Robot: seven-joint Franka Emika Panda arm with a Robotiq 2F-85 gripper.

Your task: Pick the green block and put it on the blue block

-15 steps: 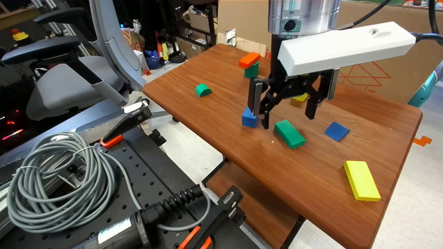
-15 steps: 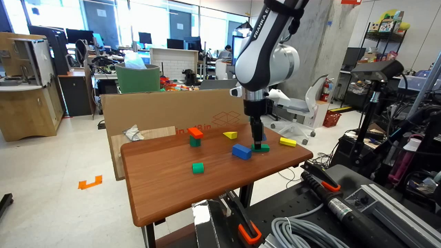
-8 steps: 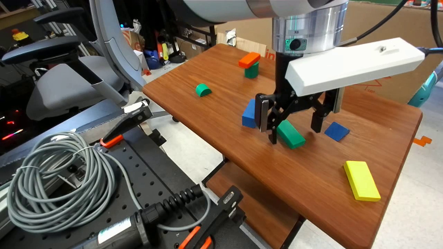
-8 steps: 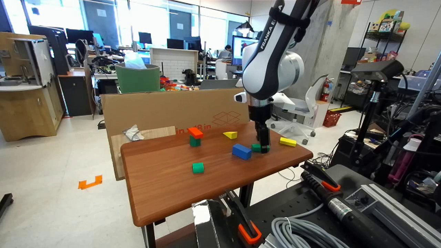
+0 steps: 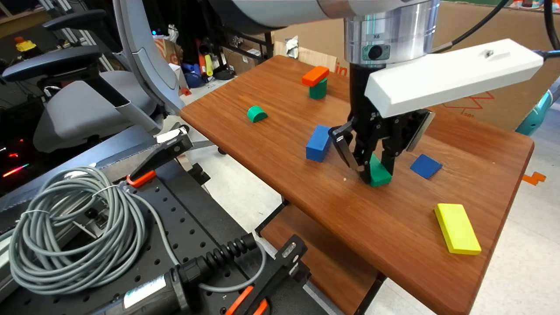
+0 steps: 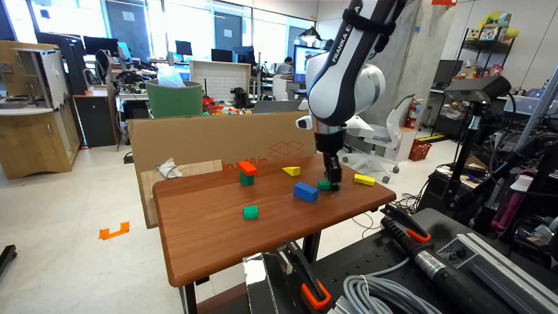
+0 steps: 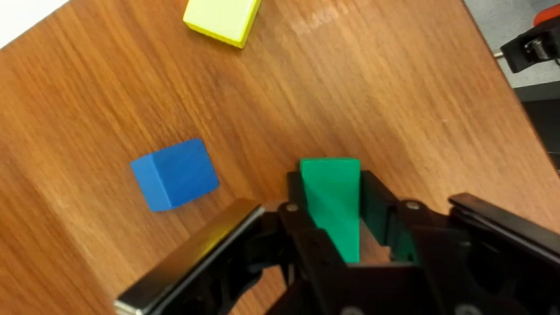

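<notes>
My gripper [image 5: 377, 173] points down at the table and is closing on the green block [image 5: 380, 177], one finger along each long side. In the wrist view the green block [image 7: 331, 197] fills the gap between the fingertips, its far end poking out past them. Whether its underside touches the table I cannot tell. The chunky blue block [image 5: 318, 143] lies on the wood close by, apart from the gripper. An exterior view shows this blue block [image 6: 306, 192] just left of the gripper [image 6: 335, 186]; it is out of the wrist view.
A smaller blue piece [image 5: 425, 166] lies on the far side of the gripper from the blue block. Beyond it is a yellow block [image 5: 457, 228]. An orange block [image 6: 247, 168] rests atop a green piece [image 6: 246, 179]; a green half-round piece [image 6: 250, 213] and yellow wedge [image 6: 291, 171] also lie on the table [image 6: 209, 226].
My gripper has moved over and lowered around the green block, then its fingers have begun to close on it. The green block has turned slightly. The blue block has stayed put.
</notes>
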